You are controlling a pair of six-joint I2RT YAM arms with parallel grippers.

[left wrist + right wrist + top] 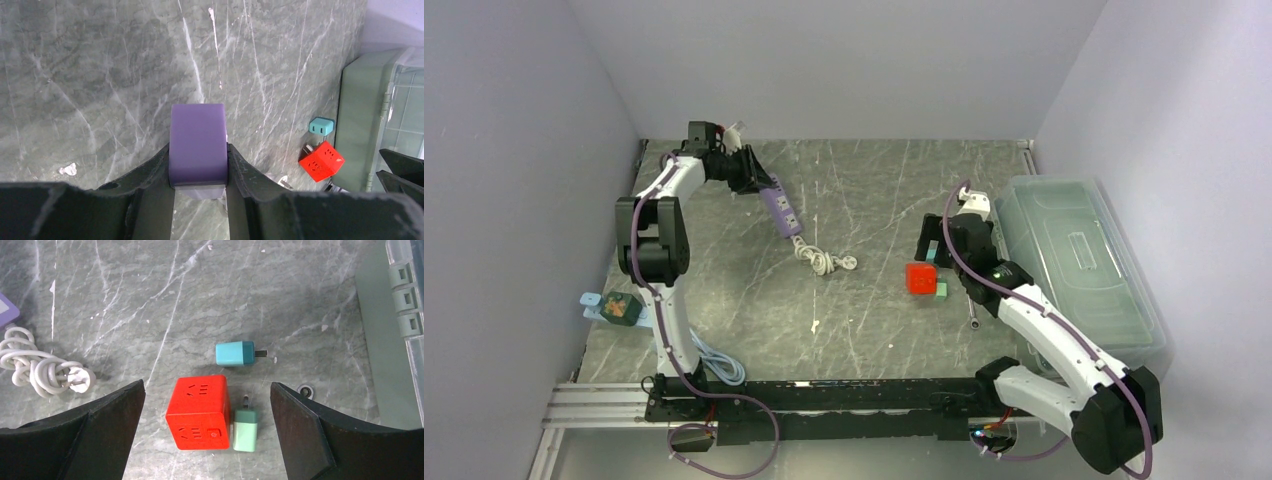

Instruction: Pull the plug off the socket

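Note:
A purple power strip (781,208) lies at the far left, with its white cord (822,260) coiled on the table and the cord's plug end (849,263) lying loose. My left gripper (749,178) is opening around the strip's far end (198,145), with both fingers at its sides. A red cube socket (200,412) sits mid-right. A light green plug (245,429) lies against its right side, prongs pointing away. A teal plug (235,353) lies loose beyond the cube. My right gripper (207,440) is open wide above the red cube and green plug.
A clear lidded bin (1074,260) stands along the right edge, close to my right arm. A small metal part (974,322) lies near the cube. A green object (619,308) and a blue cable (719,365) lie at the near left.

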